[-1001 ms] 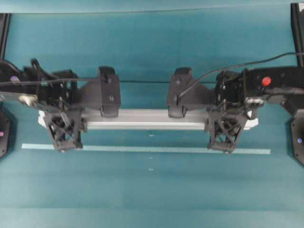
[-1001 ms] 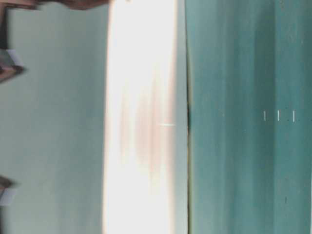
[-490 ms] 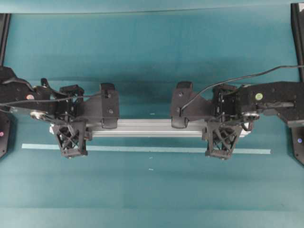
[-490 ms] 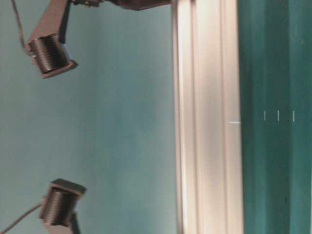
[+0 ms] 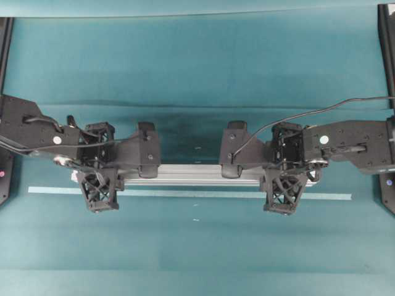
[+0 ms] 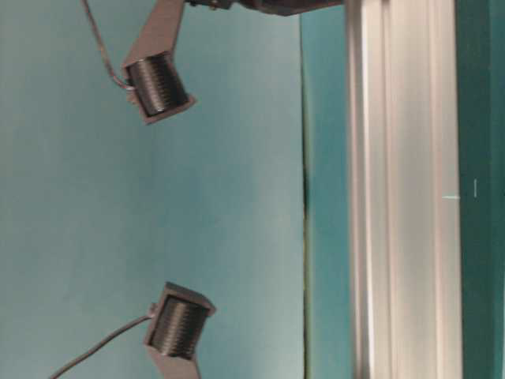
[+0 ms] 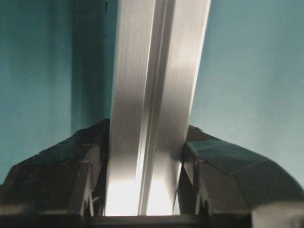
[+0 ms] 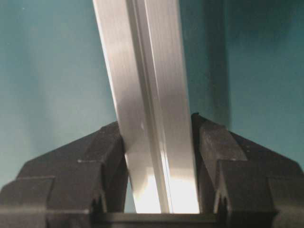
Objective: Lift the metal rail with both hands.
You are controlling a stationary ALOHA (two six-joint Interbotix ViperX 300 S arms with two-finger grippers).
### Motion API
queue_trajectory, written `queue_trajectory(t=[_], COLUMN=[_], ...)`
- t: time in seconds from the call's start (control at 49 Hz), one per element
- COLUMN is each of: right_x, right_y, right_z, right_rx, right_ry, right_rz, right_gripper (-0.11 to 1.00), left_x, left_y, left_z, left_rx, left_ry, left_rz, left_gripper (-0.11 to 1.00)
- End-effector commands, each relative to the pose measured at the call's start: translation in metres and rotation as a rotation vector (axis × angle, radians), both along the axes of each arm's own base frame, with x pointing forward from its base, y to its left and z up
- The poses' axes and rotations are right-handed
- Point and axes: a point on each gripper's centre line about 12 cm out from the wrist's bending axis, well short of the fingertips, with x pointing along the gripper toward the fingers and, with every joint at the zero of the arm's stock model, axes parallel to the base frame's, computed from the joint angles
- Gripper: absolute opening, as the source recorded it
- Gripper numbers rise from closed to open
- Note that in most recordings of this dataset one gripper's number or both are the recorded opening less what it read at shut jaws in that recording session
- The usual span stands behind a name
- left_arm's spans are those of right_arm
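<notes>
Seen from each wrist, the long grooved silver aluminium rail (image 7: pixel 152 104) runs straight out between the fingers, its long axis lying crosswise from one arm to the other. The black lattice-fingered left claw (image 5: pixel 99 185) is clamped on one end portion and the matching right claw (image 5: pixel 285 186) on the other, fingers pressed against both flanks. Farther off, the rail spans the gap between them above the teal bench (image 5: pixel 197 246), just behind a thin pale tape strip (image 5: pixel 191 193).

A robotics lab test bench: a plain teal-covered tabletop (image 5: pixel 197 68) flanked by two black cabled robot arms (image 5: pixel 37 126), with a long pale tape strip (image 5: pixel 191 193) stuck flat as a marker and little else around.
</notes>
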Motion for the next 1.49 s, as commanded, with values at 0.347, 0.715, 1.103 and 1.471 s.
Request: queue_trajectory(t=[0.347,0.715,1.103,1.471], right_x=[-0.004,0.000,0.000,0.003], right_y=[0.003,0.003,0.004,0.005], right_z=[-0.016,-0.018,-0.019,-0.022], right_rx=[0.019,0.018,0.020,0.025], right_ry=[-0.024,-0.039,-0.038,-0.044], right_rz=[-0.021,-0.021,-0.024,-0.027], right_gripper=[0.37,0.37,0.38,0.37], left_x=[0.005,0.005,0.008,0.005], left_y=[-0.004,0.008,0.004,-0.001], left_z=[-0.011,-0.012,-0.012,-0.013], left_rx=[-0.010,-0.006,-0.011,-0.010], left_ry=[-0.022,-0.019,-0.032,-0.020], left_rz=[0.008,0.037,0.035,0.017], left_gripper=[0.31,0.31,0.31,0.31])
